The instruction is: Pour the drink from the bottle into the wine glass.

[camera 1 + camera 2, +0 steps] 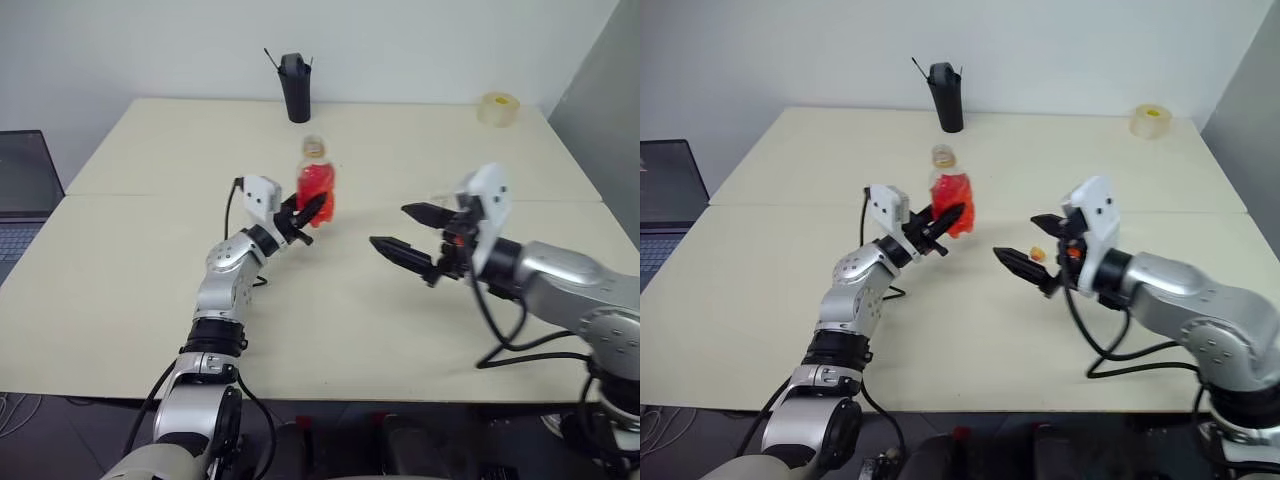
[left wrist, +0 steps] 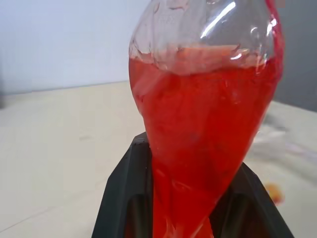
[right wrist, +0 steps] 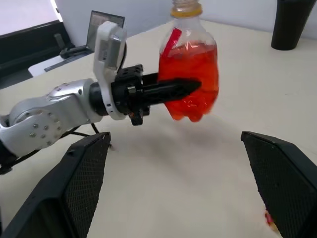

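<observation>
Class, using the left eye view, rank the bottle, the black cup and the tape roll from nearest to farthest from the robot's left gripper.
1. The bottle, held in the left gripper.
2. The black cup, at the table's far edge, behind the bottle.
3. The tape roll, at the far right corner.

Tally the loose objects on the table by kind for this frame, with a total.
Bottle with red drink, held in the left gripper: 1
Black cup at the far edge: 1
Tape roll at the far right corner: 1
Small orange piece beside the open right gripper: 1
Clear wine glass behind the right gripper: 1
Total: 5
</observation>
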Motion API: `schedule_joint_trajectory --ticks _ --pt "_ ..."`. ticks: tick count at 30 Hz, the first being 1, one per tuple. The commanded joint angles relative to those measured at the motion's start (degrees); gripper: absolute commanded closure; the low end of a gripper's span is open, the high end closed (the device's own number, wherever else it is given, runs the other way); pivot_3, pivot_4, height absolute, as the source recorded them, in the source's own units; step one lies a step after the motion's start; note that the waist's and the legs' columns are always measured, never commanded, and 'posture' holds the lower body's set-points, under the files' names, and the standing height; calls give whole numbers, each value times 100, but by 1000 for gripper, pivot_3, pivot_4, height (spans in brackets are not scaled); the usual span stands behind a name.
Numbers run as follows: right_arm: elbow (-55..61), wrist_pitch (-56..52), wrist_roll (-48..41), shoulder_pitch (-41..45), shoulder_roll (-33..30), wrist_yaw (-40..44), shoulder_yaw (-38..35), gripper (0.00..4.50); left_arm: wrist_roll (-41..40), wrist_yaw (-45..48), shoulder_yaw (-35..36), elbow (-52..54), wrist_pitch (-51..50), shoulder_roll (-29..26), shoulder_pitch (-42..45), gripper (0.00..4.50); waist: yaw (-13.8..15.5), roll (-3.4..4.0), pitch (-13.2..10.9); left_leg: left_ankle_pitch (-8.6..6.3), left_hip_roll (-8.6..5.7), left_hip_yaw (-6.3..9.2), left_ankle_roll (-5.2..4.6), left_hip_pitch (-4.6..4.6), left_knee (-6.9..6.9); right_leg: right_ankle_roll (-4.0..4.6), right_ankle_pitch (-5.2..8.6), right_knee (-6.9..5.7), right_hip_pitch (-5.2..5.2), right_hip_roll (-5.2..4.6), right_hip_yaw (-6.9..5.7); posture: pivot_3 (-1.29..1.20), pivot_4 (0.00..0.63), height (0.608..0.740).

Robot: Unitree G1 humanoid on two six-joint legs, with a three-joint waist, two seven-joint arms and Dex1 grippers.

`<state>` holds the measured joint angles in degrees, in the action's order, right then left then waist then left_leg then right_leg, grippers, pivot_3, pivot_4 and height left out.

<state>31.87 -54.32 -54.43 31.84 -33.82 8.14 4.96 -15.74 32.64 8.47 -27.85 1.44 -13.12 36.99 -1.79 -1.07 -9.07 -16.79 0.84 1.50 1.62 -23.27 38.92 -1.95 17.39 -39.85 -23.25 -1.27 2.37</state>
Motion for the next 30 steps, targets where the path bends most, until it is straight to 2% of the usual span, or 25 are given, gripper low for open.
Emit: schedule_joint_trajectory --ticks 1,7,12,18,28,29,30 --pt "-347 173 764 392 531 -168 511 0 138 -810 398 -70 409 -61 -23 3529 1 -1 0 2 0 -1 4 0 1 0 0 0 -2 -1 1 0 150 740" --pt "-972 400 1668 698 1211 -59 781 0 311 -1611 699 -615 884 -65 -128 3529 28 -8 4 11 -9 3 20 -10 4 -1 -1 3 -5 -14 -10 0 150 740" --pt "-1100 423 2011 717 1396 258 837 0 500 -2158 814 -1118 1161 -144 -320 3529 8 -8 5 11 -7 3 20 -9 3 -1 -1 -1 -6 -13 -11 0 150 740" --pt "-1202 409 2312 744 1568 572 815 0 458 -2349 850 -1274 1203 -140 -502 3546 -25 -8 11 2 -4 0 4 3 -2 -1 -1 -10 -7 -11 -5 0 150 740" --pt "-1243 354 2650 712 1743 953 818 0 241 -2463 929 -746 903 -118 -869 295 -70 -7 15 2 -2 -3 3 15 -7 -1 -1 -12 -3 -11 1 0 150 740" --pt "-1248 352 2675 709 1760 979 815 0 234 -2473 928 -698 860 -126 -902 37 -73 -7 15 1 -2 -2 3 15 -7 -1 -1 -12 -3 -11 0 0 150 740" --pt "-1256 352 2697 708 1778 1002 813 0 236 -2473 920 -654 825 -140 -929 37 -74 -7 15 1 -1 -2 3 15 -7 -1 -1 -12 -3 -11 0 0 150 740"
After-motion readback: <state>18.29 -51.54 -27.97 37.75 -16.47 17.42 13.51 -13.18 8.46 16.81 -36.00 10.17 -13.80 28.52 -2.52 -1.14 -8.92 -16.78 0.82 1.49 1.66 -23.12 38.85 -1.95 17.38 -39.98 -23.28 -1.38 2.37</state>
